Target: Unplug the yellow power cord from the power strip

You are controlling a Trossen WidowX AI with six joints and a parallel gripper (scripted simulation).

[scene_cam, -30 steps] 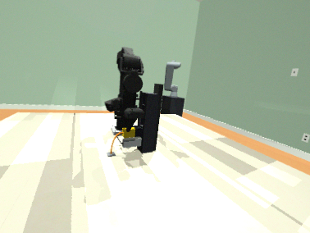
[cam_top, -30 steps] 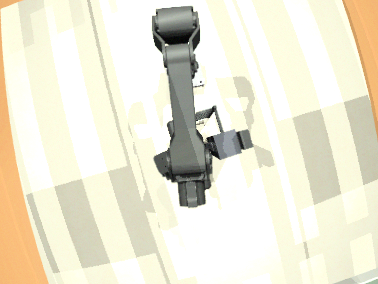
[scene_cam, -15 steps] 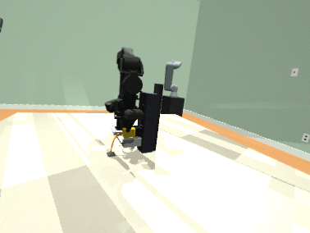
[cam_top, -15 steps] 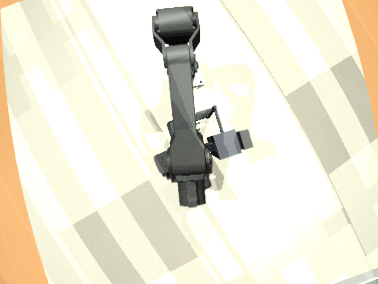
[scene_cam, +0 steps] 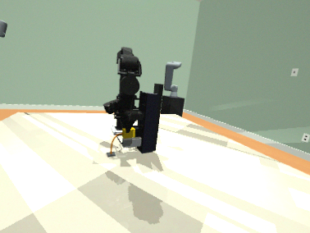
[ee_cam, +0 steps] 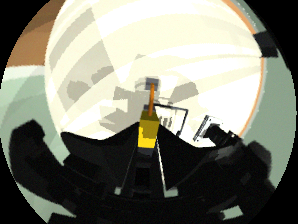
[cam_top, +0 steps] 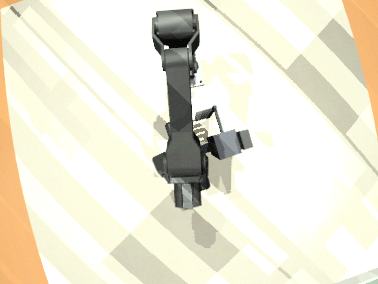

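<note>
The arm (cam_top: pixel 180 110) is dark charcoal grey, built of rounded links with a cylindrical joint housing at the shoulder; the lighter grey boxy top of a separate upright panel shows beside its wrist

The arm (scene_cam: pixel 129 88) stands mid-floor with its gripper (ee_cam: pixel 148 137) pointed down, closed on the plug (scene_cam: pixel 129 132). The power strip (scene_cam: pixel 132 141) lies under the plug (just left of an upright panel (scene_cam: pixel 149 122)). The cord (scene_cam: pixel 112 144) trails left onto the floor (scene_cam: pixel 61 172).
</note>
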